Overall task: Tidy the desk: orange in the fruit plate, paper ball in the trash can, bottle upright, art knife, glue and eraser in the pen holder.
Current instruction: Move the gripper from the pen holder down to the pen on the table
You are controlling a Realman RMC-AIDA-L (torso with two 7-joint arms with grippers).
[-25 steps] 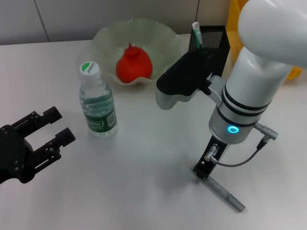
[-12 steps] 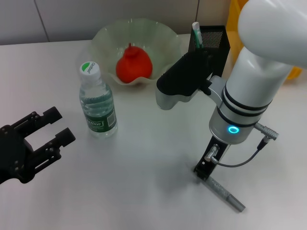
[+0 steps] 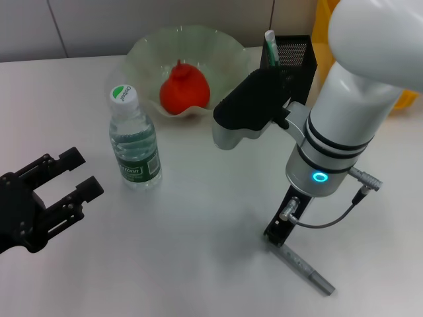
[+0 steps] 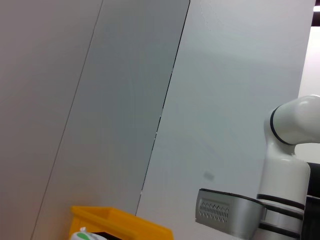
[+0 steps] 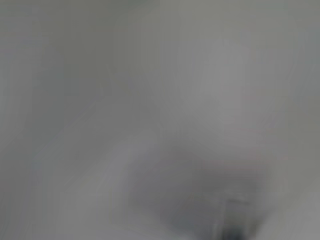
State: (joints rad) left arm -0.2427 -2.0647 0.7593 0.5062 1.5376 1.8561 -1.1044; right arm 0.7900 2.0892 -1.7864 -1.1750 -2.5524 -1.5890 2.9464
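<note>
Right tool point(image 3: 275, 232) down at table point(image 3: 198, 251), tip touching near end of grey art knife point(image 3: 301, 266); fingers closed on it. Knife lies flat, well apart from pen holder point(image 3: 295, 58). Judged light, stiff, slim, smooth: slips easily; take mid-shaft, across narrow width. Left tool point(image 3: 49, 191) parked at table's left, fingers wide, empty. Orange point(image 3: 184, 89) in fruit plate point(image 3: 152, 49); bottle point(image 3: 134, 140) upright. Trash can point(image 3: 324, 20) mostly behind arm. Eraser, paper ball not visible. Right wrist view: only blur.
</note>
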